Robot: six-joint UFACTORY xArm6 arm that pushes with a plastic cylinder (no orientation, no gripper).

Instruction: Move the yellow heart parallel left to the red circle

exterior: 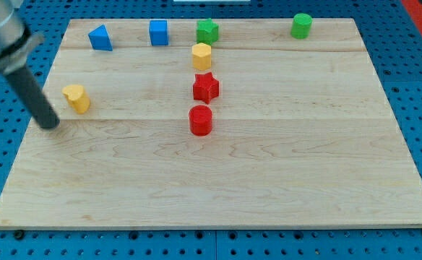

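The yellow heart (76, 97) lies on the left part of the wooden board (269, 166). The red circle (201, 120) stands near the board's middle, lower in the view than the heart. My tip (50, 124) rests on the board just left of and a little below the yellow heart, a short gap apart from it. The rod slants up toward the view's top left and looks blurred.
A red star (205, 87) and a yellow hexagon (201, 55) stand in a column above the red circle. A green star (207, 30), a blue cube (158, 32), a blue triangular block (100, 37) and a green cylinder (301, 25) line the top edge.
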